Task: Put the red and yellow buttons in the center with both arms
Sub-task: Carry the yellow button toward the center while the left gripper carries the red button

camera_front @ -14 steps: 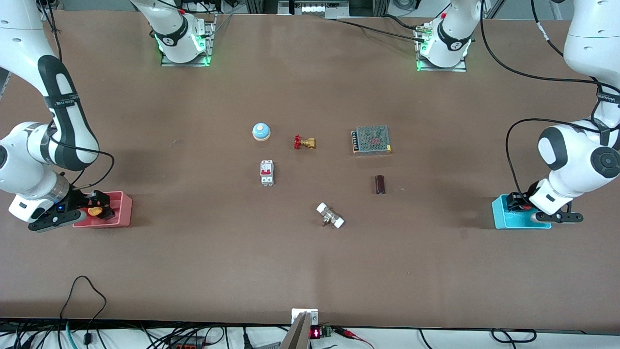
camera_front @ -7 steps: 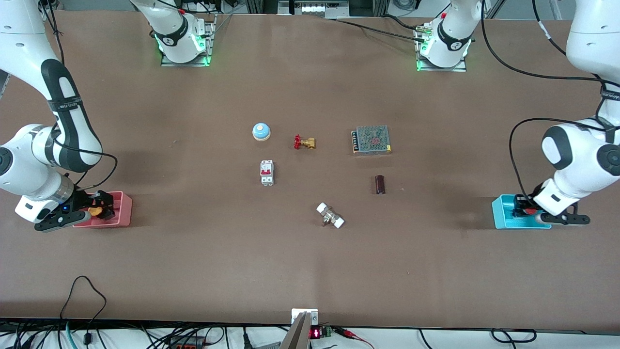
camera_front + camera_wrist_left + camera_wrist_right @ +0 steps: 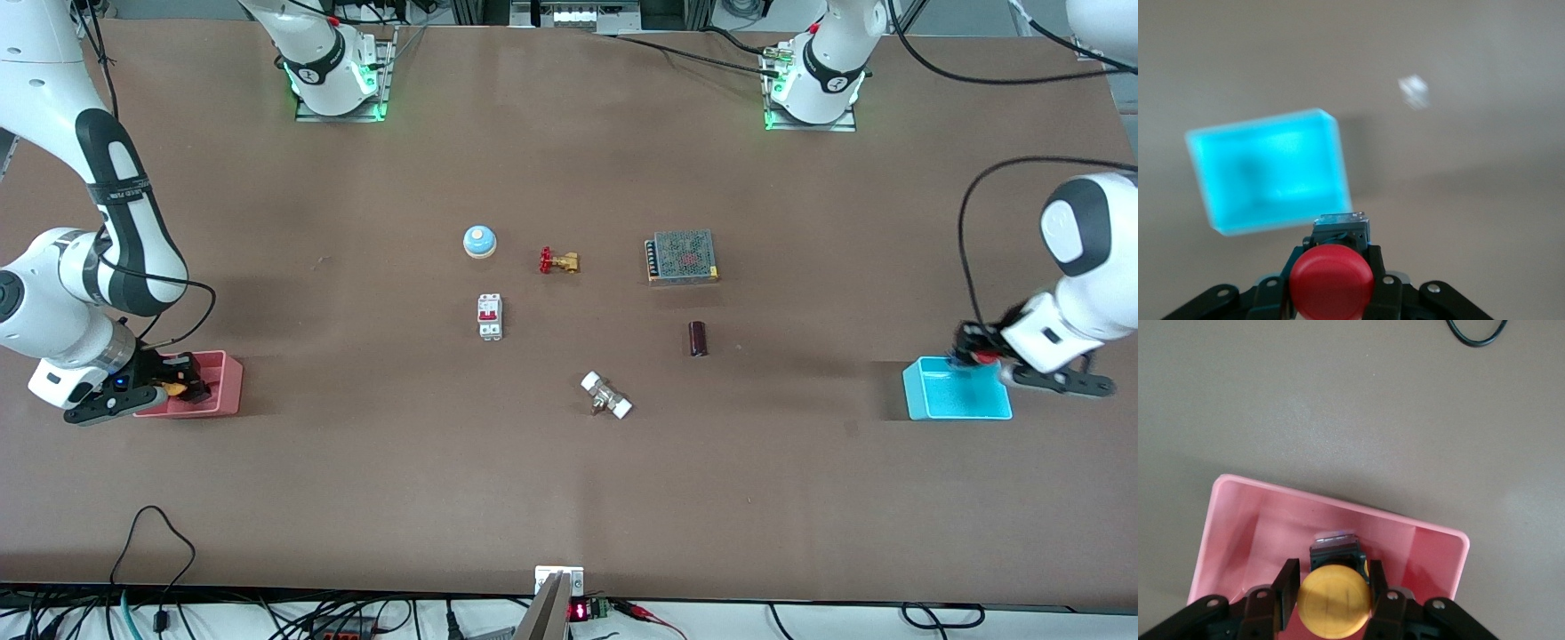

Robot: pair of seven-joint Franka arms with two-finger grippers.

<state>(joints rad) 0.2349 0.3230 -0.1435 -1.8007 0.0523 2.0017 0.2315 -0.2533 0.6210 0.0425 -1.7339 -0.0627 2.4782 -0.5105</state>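
The left gripper (image 3: 971,354) hangs over the cyan bin (image 3: 957,389) at the left arm's end of the worktop (image 3: 569,480), its fingers (image 3: 1379,288) clamped on the dark body of the red button (image 3: 1331,281). In the left wrist view the button sits above the bin's rim, clear of the bin.

The right gripper (image 3: 182,384) is down inside the pink bin (image 3: 222,382) at the right arm's end, its fingers (image 3: 1286,587) closing around the yellow button (image 3: 1334,600), which sits low between the bin's walls.

The centre holds a bell (image 3: 479,241), a valve (image 3: 558,261), a breaker (image 3: 490,316), a mesh box (image 3: 683,256), a dark cylinder (image 3: 698,339) and a white-capped fitting (image 3: 606,396), all apart from one another.
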